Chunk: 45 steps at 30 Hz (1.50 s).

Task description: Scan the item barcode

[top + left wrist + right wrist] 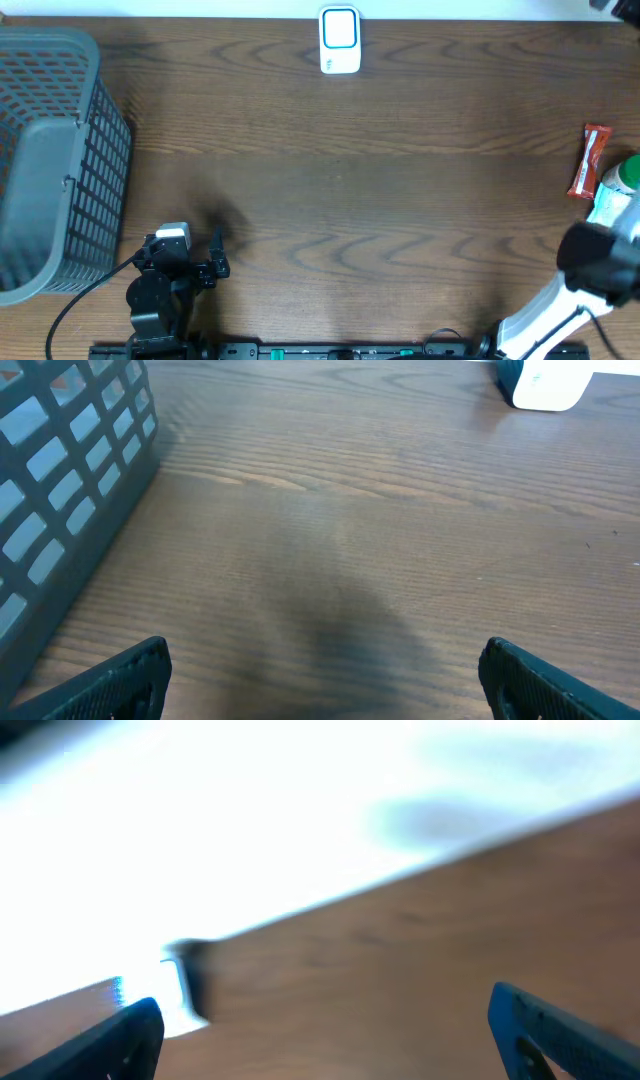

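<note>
From above you see the scanner at the table's far edge. The red packet and green-capped bottle lie at the right edge, the bottle partly under your right arm. The basket stands left, beside the left arm.

Left wrist: the left gripper gapes wide over bare wood, holding nothing.

Right wrist: badly blurred, yet the right gripper stands wide apart and empty

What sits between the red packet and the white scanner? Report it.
Nothing visible. Bare table lies between the red packet at the right edge and the scanner at the far edge.
</note>
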Motion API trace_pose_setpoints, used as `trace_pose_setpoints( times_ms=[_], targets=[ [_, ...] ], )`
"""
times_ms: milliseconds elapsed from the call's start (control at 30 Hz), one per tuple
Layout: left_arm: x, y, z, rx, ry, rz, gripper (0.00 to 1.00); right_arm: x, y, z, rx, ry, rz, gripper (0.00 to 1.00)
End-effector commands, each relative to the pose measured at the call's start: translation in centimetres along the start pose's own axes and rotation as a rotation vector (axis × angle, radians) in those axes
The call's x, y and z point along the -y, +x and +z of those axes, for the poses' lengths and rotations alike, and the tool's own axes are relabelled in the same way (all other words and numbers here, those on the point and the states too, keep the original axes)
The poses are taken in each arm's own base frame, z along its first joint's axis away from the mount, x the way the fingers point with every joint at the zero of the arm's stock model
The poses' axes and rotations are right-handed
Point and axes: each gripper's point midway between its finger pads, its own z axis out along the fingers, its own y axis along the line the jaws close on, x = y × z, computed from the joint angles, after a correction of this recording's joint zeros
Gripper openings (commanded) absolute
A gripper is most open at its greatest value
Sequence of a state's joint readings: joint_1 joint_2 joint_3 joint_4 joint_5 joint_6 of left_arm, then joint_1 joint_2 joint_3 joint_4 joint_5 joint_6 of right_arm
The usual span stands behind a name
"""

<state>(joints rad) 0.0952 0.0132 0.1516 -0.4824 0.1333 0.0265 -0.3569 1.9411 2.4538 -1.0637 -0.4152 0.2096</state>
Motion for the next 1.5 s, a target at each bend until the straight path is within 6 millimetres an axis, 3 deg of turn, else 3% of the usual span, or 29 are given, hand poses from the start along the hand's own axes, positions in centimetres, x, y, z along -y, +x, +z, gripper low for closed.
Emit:
trace_pose_setpoints(
  times_ms=[0,200,333,467,867,1033,1233,1467],
  targets=[
    [0.3,0.6,0.2,-0.015,0.018,-0.001,0.98,-5.7,-1.4,-5.6,0.073,-0.146,-0.017,0.99],
    [0.3,0.6,0.2,-0.015,0.018,-0.001,0.98,-10.6,-2.0,-16.6,0.229,-0.177,-0.123,0.99],
    [0.3,0.6,0.2,-0.015,0.018,-0.001,0.98,-11.9,-0.6,-23.9,0.322,-0.106,-0.14,0.99],
    [0.3,0.6,0.2,-0.015,0.018,-0.001,0.98,-13.0,2.2,-30.3,0.388,-0.066,-0.151,0.99],
    [0.3,0.6,0.2,-0.015,0.018,-0.001,0.98,-17.1,11.6,-44.9,0.607,-0.117,-0.242,0.99],
    [0.3,0.6,0.2,-0.015,0.018,-0.001,0.98,-17.7,16.4,-49.4,0.699,-0.08,-0.397,0.99],
    [0.3,0.6,0.2,-0.015,0.018,-0.001,0.98,-15.4,23.2,-50.2,0.607,-0.003,-0.496,0.99],
    [0.3,0.6,0.2,-0.015,0.018,-0.001,0.98,-14.0,25.4,-51.5,0.609,-0.081,-0.596,0.99]
  ],
)
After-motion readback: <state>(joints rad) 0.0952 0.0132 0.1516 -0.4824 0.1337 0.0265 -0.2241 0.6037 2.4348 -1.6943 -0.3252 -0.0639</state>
